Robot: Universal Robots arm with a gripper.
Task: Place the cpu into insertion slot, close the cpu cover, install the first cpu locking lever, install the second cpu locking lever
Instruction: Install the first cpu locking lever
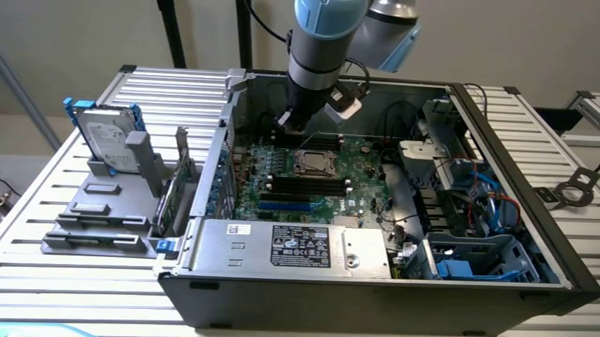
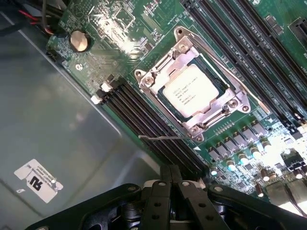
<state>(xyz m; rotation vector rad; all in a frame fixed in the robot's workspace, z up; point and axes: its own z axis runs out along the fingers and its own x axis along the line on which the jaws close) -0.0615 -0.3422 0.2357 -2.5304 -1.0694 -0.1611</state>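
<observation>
A slatted metal table (image 1: 56, 281) is carrying an open computer case (image 1: 375, 302). The gripper (image 2: 171, 168) is hanging above the board, fingers pressed together, holding nothing. The chip (image 2: 192, 93) is sitting in the socket (image 1: 310, 163) with the metal cover (image 2: 163, 62) lying down around it. A thin wire lever (image 2: 160, 138) is lying between gripper and socket, running crosswise to the gripper's approach. A white sticker (image 2: 38, 179) on the case wall is showing a mark like "RU"; the chip's print is too small to read.

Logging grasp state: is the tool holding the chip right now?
No, the chip lies seated under the metal frame, and the shut tool is apart from it.
</observation>
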